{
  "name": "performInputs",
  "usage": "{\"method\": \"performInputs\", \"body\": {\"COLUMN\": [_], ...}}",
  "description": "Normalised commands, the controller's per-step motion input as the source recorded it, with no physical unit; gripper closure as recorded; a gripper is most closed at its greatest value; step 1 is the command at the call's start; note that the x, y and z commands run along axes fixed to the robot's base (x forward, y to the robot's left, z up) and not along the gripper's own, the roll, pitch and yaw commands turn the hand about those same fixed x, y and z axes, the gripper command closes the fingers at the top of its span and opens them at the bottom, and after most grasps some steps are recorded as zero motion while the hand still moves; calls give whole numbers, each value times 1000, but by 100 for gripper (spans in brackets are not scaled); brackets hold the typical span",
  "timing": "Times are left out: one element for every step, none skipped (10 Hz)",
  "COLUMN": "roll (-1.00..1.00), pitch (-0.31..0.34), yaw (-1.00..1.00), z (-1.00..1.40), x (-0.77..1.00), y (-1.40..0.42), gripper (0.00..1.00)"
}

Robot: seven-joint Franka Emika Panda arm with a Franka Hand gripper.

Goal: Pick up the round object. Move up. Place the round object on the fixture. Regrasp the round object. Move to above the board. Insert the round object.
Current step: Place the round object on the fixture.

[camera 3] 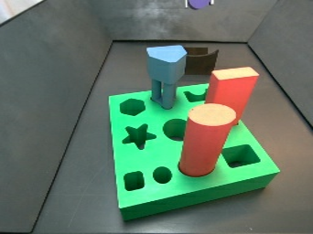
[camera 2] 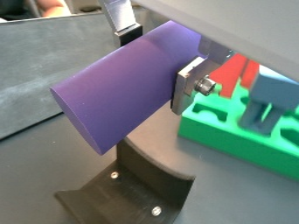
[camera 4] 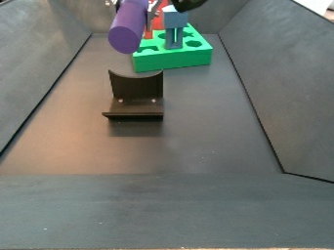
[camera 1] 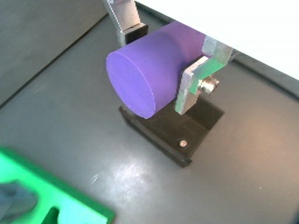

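Observation:
My gripper (camera 1: 160, 63) is shut on the round object (camera 1: 146, 74), a smooth purple cylinder, gripping its sides with the silver fingers (camera 1: 191, 84). The cylinder lies tilted, with one flat end facing a wrist camera. It hangs in the air well above the fixture (camera 1: 177, 131), a black angled bracket on the dark floor, and does not touch it. In a side view the cylinder (camera 4: 127, 24) is above the fixture (camera 4: 133, 95), with the green board (camera 4: 177, 57) behind. The board (camera 3: 196, 174) has shaped holes in its top.
A red cylinder (camera 3: 206, 137), a red rectangular block (camera 3: 232, 87) and a blue pentagon-topped peg (camera 3: 167, 66) stand in the board. Dark sloping walls (camera 4: 53, 68) close in the floor on both sides.

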Motion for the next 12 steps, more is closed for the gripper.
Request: {"method": "performInputs", "body": {"roll": [-1000,-1000,-1000,-846,-632,-518,-260,-201,-1000,-1000,-928,-717], "pitch": [279,303,333,300,241,207,129,94,214,193,195,155], "yaw": [217,147,43,-33,-112,-140,-169,-171,-126,-128,-165,-186], "z": [-13,-16,-21,-15,-16,-20,-12,-3,-1000,-1000,-1000,-1000], "x": [69,69,72,71,73,73,68,64,121,127,145,154], "y": [52,49,48,49,48,48,33,27,133,136,141,137], "gripper": [100,100,100,100,100,100,100,100,100,100,100,100]}}
